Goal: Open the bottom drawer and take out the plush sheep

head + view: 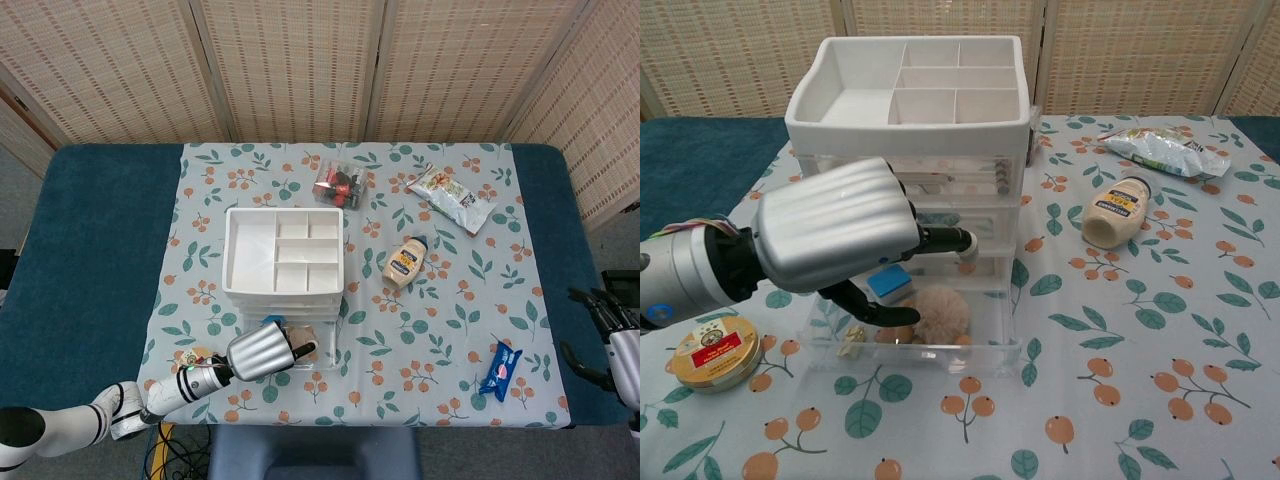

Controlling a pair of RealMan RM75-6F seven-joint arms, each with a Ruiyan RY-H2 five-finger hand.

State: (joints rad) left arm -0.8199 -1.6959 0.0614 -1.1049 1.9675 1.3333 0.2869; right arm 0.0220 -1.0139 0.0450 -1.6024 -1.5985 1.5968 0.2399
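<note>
I have the left hand (835, 240) over the pulled-out bottom drawer (970, 352) of the white drawer unit (910, 100); its fingers (945, 238) reach in above the drawer, spread and holding nothing, with the lower ones just beside the plush sheep (940, 315). Whether they touch the sheep I cannot tell from the chest view. The sheep lies inside the clear drawer, toward its front, next to some small brown pieces and a pale bit at the left. From the head view the hand covers most of the drawer's mouth.

A round tin (716, 352) sits on the flowered cloth (1140, 330) left of the drawer, near my left wrist. On the right of the unit lies a mayonnaise bottle (1118, 212) on its side, and behind it a snack bag (1162, 150).

My right hand (612, 335) hangs at the far right edge of the desk (90, 260), fingers apart, holding nothing. A blue packet (501, 369) lies nearby on the cloth.
</note>
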